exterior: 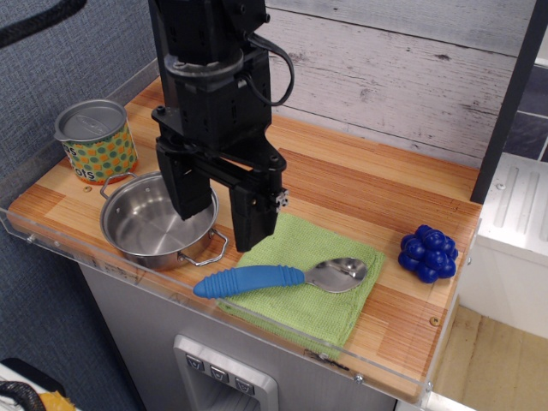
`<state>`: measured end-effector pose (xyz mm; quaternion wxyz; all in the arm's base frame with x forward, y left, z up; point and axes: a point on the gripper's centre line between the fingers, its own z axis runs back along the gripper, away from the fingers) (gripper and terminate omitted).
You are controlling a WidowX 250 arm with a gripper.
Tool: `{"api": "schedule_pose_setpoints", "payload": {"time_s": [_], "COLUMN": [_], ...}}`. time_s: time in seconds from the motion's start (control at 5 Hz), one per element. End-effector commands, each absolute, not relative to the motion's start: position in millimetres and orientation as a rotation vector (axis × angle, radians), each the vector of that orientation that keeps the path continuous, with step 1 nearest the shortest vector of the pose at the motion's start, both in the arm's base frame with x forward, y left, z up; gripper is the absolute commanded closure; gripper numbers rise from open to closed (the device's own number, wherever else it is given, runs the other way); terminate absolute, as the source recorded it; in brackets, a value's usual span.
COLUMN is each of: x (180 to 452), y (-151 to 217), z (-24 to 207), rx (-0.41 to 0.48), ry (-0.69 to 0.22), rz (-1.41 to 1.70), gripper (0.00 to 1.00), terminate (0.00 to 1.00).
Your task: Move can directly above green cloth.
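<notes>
Observation.image shows the gripper (221,218) spread wide and empty between the steel pot (158,224) and the green cloth (308,287); the can (96,141) stands at the table's far-left corner. It should travel left over the pot, then descend squarely around the can's label

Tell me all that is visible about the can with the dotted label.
The can is short and round, with a grey metal lid and a yellow label with green and orange dots and partly hidden lettering. It stands upright at the far left corner of the wooden counter, just behind the steel pot, and nothing grips it.
</notes>
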<state>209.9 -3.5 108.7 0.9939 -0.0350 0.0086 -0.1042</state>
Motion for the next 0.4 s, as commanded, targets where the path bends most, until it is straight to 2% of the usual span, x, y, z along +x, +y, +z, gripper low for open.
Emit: {"api": "schedule_pose_setpoints", "payload": {"time_s": [0.0,0.2], "x": [209.9,211.4], "y": [-3.5,4.7], "z": [108.7,113.2], "rx": [-0.07,0.039], "ry": [0.017,-0.067], "rz": [-0.209,-0.332], "gripper": [0.0,0.0], "terminate": [0.0,0.0]}}
